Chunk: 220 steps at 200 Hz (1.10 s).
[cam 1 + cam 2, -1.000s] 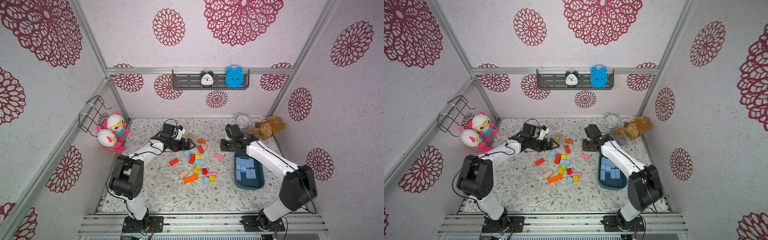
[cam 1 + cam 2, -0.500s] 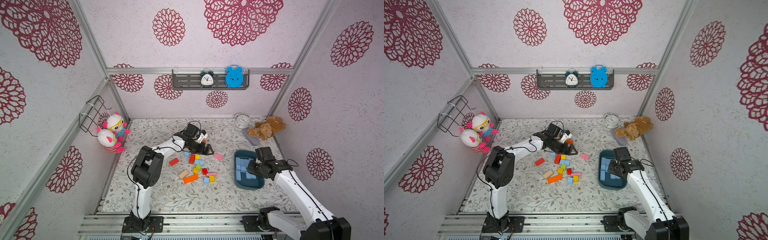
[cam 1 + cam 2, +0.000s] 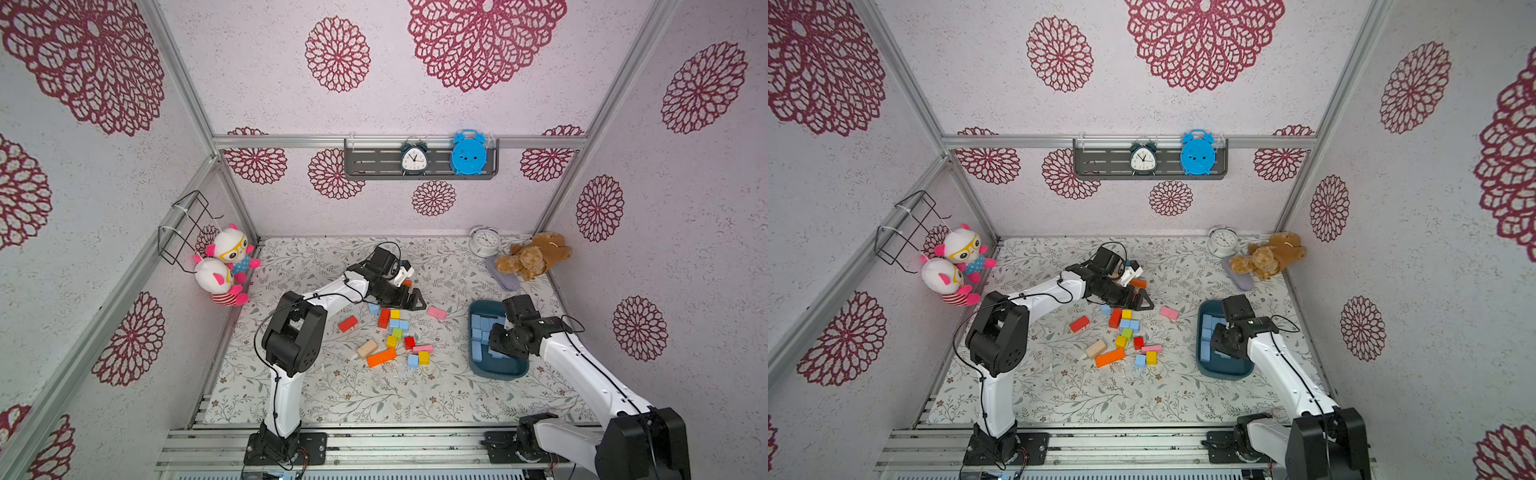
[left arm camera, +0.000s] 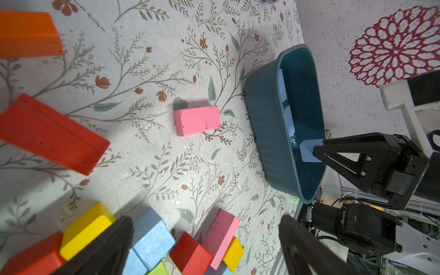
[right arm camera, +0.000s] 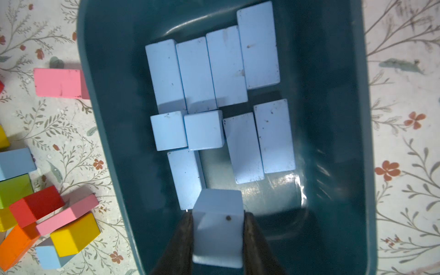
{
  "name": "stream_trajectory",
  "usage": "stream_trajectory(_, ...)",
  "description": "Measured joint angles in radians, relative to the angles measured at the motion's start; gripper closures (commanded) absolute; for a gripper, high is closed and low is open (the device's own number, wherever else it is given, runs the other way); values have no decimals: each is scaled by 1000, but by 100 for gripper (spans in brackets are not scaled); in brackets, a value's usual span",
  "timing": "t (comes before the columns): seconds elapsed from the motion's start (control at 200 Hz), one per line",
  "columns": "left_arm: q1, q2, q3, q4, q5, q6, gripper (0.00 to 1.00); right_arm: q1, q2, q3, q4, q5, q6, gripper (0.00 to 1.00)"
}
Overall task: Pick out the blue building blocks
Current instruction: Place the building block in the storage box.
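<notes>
Lower right in both top views, my right arm [image 3: 582,368] reaches over the teal tub [image 3: 498,374], but its wrist hides what it carries. The right wrist view settles it: the right jaws are clenched on a blue cube [image 5: 217,228] above the tub, with nine blue building blocks [image 5: 197,71] lying flat inside. Mid-frame, loose blue blocks [image 3: 399,324] sit in the mixed pile [image 3: 390,332] on the worktop [image 3: 332,395]. At the pile's far edge the left jaws stand spread wide, grasping nothing. The left wrist view shows one blue block just beside a finger [image 4: 107,247].
</notes>
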<state>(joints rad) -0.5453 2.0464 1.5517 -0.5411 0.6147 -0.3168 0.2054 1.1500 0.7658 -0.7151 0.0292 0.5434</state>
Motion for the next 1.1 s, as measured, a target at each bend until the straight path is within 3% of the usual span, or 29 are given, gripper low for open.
stream_trajectory(0.62, 1, 0, 0, 0, 1, -5, 1, 0, 152, -30, 129, -17, 0, 71)
stream_trajectory(0.73, 5, 0, 0, -2, 0, -5, 1, 0, 190, -33, 161, -19, 0, 67)
stream_trajectory(0.861, 10, 0, 0, -11, -1, 3, 1, 0, 213, -33, 176, -18, -1, 55)
stream_trajectory(1.101, 85, 0, 47, -98, -22, 92, 1, 0, 174, -15, 151, -10, -2, 53)
